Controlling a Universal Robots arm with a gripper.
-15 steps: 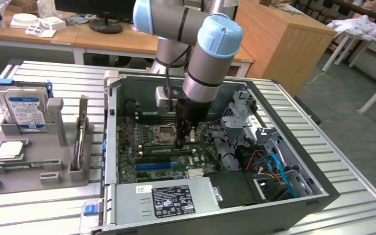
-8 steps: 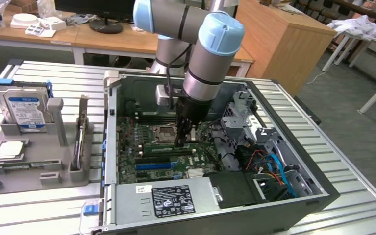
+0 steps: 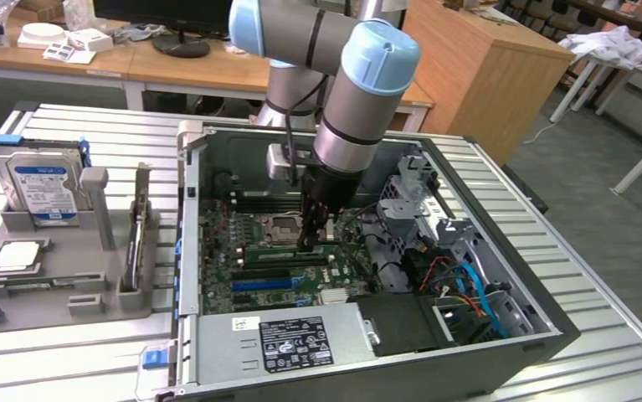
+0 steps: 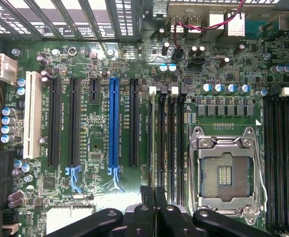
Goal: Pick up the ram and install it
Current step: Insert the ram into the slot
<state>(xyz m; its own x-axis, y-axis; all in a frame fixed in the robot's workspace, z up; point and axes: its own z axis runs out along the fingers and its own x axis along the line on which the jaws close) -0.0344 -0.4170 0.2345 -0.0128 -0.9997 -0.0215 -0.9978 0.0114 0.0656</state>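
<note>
The fingers (image 4: 154, 191) are pressed together with the ram between them. They hang low inside the open computer case (image 3: 544, 335), just above the black memory slots (image 4: 166, 128) and beside the processor socket (image 4: 226, 173). The socket's contact field lies bare inside its metal frame.

The case lies on its side on the slatted metal worktop (image 3: 75, 352) and holds a green motherboard (image 4: 100, 192). On the board, a blue expansion slot (image 4: 114, 123) runs between black ones, and a white slot (image 4: 32, 113) sits near its edge. White print runs along the slots but is too small to read. At the case's near end sits a power supply (image 3: 298, 339) with a black label of white text and marks, none of it legible. Blue and orange cables (image 3: 471, 289) lie in the compartment towards the exterior view's right.

A grey holder (image 3: 64, 276) stands on the worktop at the exterior view's left, well apart from the fingers. In it a hard drive (image 3: 39, 180) stands upright, and the print on its blue label cannot be made out. A square silver chip (image 3: 17, 255) lies flat in a recess.
</note>
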